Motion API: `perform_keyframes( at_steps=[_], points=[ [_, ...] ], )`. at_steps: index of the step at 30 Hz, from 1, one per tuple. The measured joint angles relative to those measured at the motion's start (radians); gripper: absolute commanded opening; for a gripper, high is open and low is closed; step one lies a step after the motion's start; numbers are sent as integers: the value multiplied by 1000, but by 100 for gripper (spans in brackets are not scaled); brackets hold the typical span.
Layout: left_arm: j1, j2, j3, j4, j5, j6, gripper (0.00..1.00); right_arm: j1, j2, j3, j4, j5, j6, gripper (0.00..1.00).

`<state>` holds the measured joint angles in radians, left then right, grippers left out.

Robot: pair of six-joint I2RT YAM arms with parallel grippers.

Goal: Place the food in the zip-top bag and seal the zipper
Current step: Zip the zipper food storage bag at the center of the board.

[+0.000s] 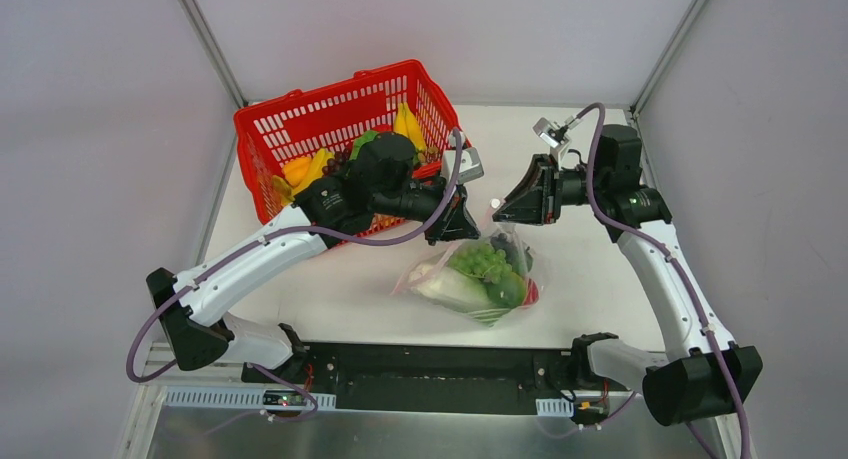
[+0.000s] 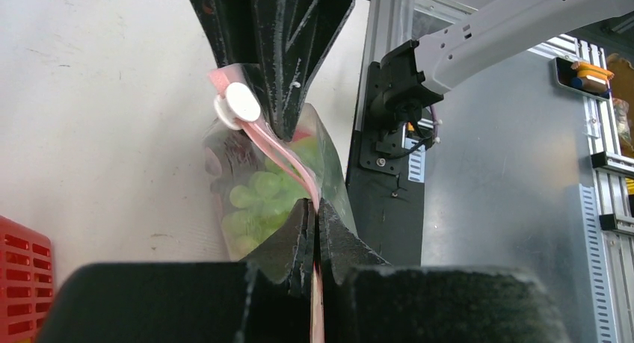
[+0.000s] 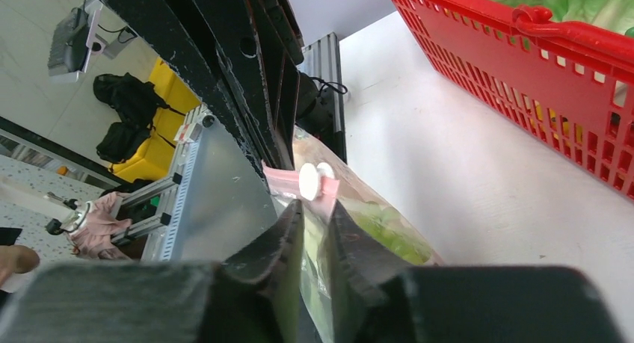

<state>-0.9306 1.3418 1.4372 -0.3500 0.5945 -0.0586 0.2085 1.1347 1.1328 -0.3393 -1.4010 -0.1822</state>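
The clear zip-top bag hangs from my grippers, holding green grapes, a white-green cabbage and a green fruit. Its mouth edge is lifted between both grippers. My left gripper is shut on the pink zipper partway along. My right gripper is nearly closed, with the zipper edge between its fingers, just behind the white slider. The slider also shows in the left wrist view. In the top view the left gripper and right gripper face each other closely.
A red mesh basket stands at the back left, behind the left arm. It holds bananas, leafy greens and yellow fruit. The black arm-base rail runs along the near edge.
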Motion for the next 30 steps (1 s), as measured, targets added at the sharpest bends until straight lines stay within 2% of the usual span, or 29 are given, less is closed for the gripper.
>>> perform_keyframes(
  at_steps=[3,6,8,9,11,13,16,22,30],
  points=[
    [0,0,0,0,-1,5,0,2,0,-1,8,2,8,0],
    [0,0,0,-4,-14,13,0,2,-2,-2,6,10,12,0],
    [0,-1,0,-8,-34,18,42,2,-9,-2,5,25,10,0],
    [0,-1,0,-8,-46,19,57,2,-15,-3,5,34,10,0],
    [0,-5,0,-3,-68,11,75,2,-40,-13,8,63,11,0],
    [0,-12,0,8,-96,-14,84,4,-75,-33,21,99,23,0],
    [1,-21,0,51,-123,-65,83,6,-137,-82,64,143,53,0],
    [1,15,64,93,-122,-130,70,8,-211,-134,116,181,98,0],
    [1,114,154,126,-34,-158,54,10,-216,-143,126,186,112,0]
  ],
)
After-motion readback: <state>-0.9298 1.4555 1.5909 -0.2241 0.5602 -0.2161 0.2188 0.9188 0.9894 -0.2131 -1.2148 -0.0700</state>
